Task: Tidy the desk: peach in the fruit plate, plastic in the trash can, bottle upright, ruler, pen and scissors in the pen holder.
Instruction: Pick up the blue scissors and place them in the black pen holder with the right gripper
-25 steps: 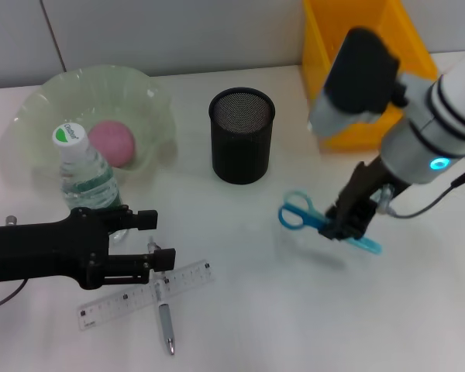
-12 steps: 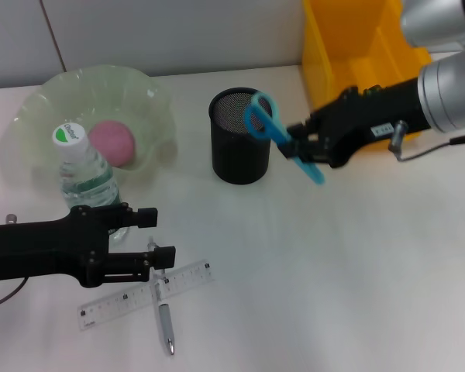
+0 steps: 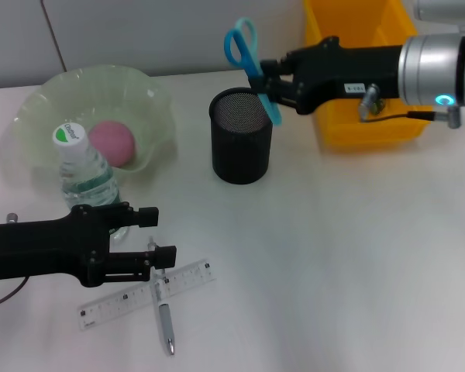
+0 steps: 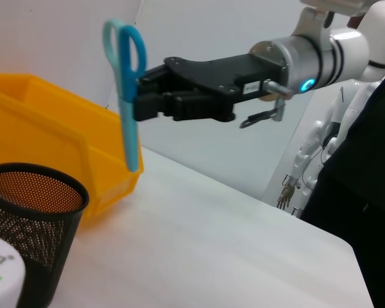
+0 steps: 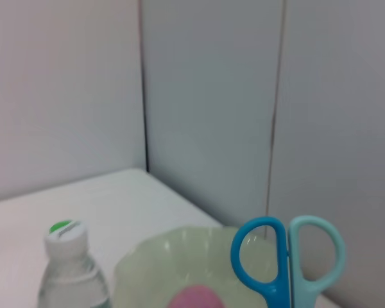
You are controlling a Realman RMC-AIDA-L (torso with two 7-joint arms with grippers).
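Right gripper [image 3: 270, 82] jaws clamped on scissors [image 3: 250, 67]: near-vertical, handles up, tip over pen holder [image 3: 241, 136]. Left gripper [image 3: 151, 239] jaws apart, empty.

Pale grey panelled wall [image 3: 139, 31] with dark vertical seams.

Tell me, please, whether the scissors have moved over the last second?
Yes. The scissors, held in the right claw, rose from the desk and now hang handles-up above the pen holder.
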